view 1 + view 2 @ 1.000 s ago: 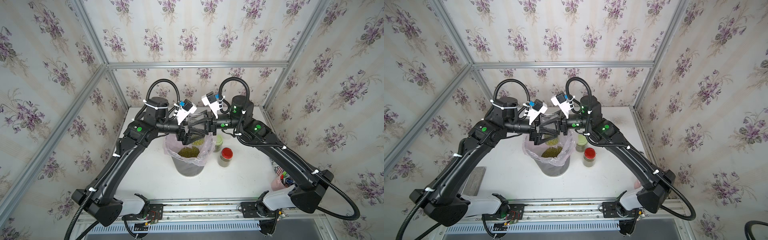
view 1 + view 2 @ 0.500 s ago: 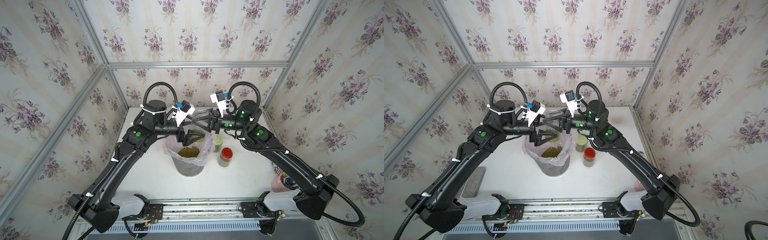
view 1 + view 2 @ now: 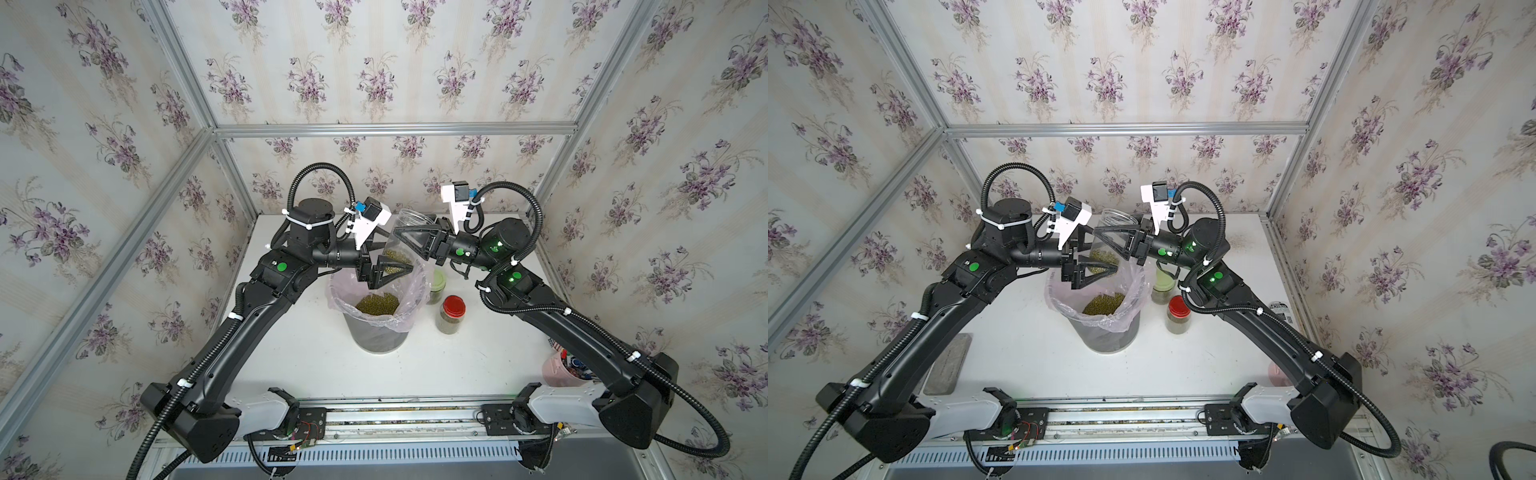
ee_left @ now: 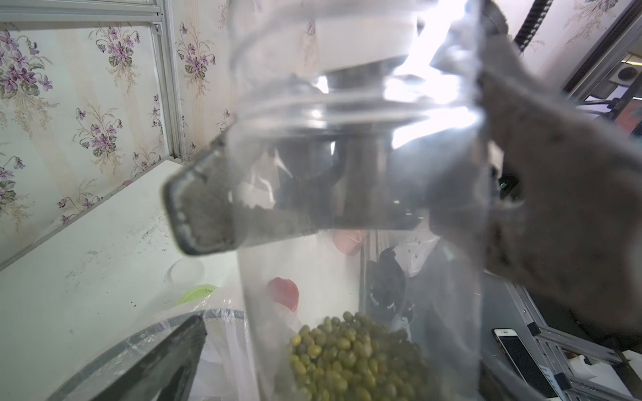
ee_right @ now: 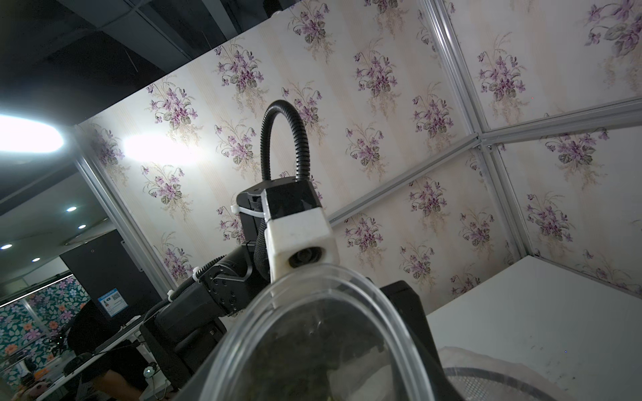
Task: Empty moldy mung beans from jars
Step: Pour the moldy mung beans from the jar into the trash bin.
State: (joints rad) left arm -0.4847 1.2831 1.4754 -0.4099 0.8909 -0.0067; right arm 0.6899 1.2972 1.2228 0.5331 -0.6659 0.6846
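Your right claw [image 3: 402, 240] is pinching the open clear jar [image 3: 405, 220] just below its neck and holding it mouth-up, slightly tilted, over the lined bin [image 3: 376, 336]. Mung beans [image 3: 392, 255] are sitting in the jar's bottom, and a heap of beans [image 3: 377, 303] is lying in the liner. Your left claw [image 3: 390, 258] is gaping at full spread beside the jar, gripping nothing. Its far finger is hiding behind the jar, so you cannot tell whether it is touching. The green-lidded jar [image 3: 436, 284] is peeking out, half covered, beside the red-lidded jar [image 3: 451, 313]. The left wrist view is blurring everything seen through the jar.
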